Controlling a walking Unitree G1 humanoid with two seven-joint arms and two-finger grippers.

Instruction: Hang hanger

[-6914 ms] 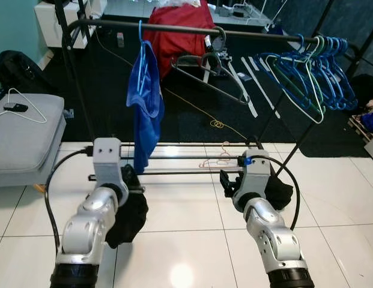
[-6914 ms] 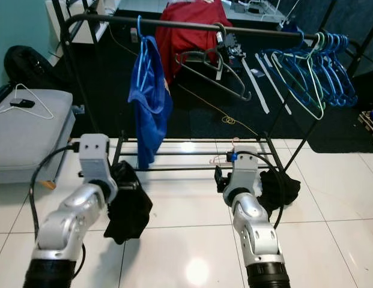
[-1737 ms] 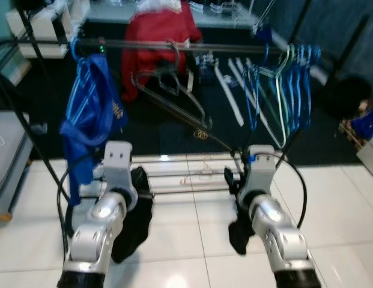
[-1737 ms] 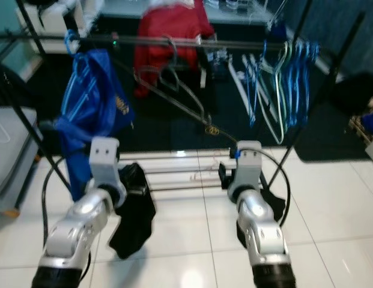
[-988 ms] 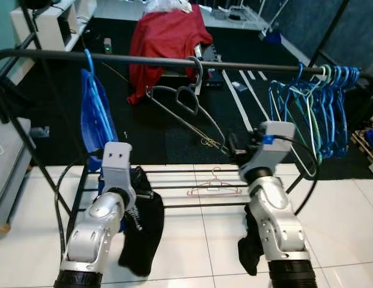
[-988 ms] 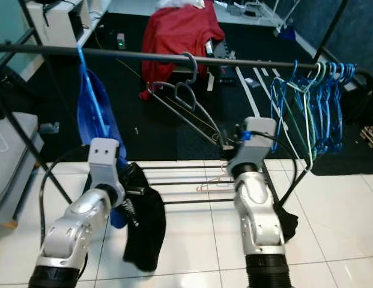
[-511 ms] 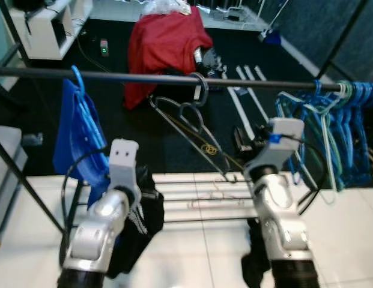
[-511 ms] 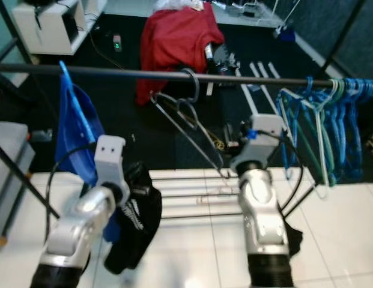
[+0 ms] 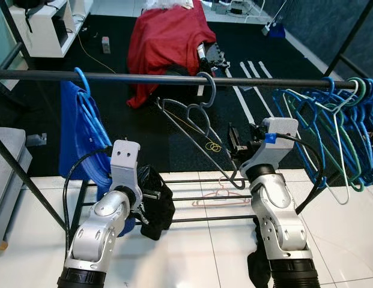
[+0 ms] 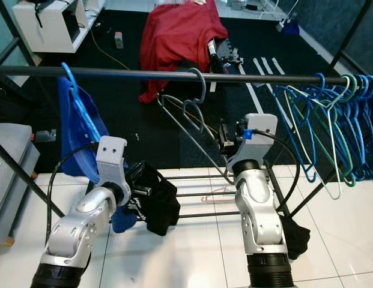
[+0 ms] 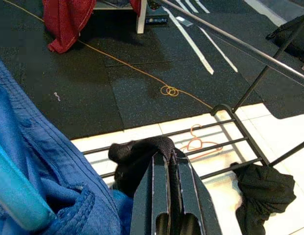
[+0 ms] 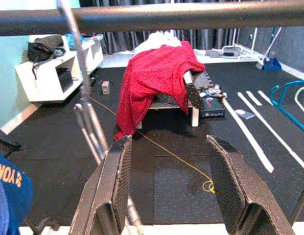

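A grey wire hanger (image 9: 193, 117) hangs by its hook on the black rail (image 9: 138, 78) near the middle. My right gripper (image 12: 169, 188) is open just below the rail, level with the hanger's lower arm. The hanger's wires (image 12: 87, 122) run beside one finger (image 12: 110, 193), not between the two. My left gripper (image 11: 166, 181) is shut on a black garment (image 9: 155, 203), held low in front of the rack's bottom bars.
A blue garment on a blue hanger (image 9: 84, 132) hangs at the rail's left. Several blue and green hangers (image 9: 330, 129) crowd its right end. A pink hanger (image 9: 219, 195) and a black cloth (image 10: 295, 235) lie by the rack's base. Red cloth (image 9: 165, 42) drapes furniture behind.
My right arm has risen from the floor rack to the grey hanger under the rail. The view has moved closer to the rail. The left gripper still holds the black garment.
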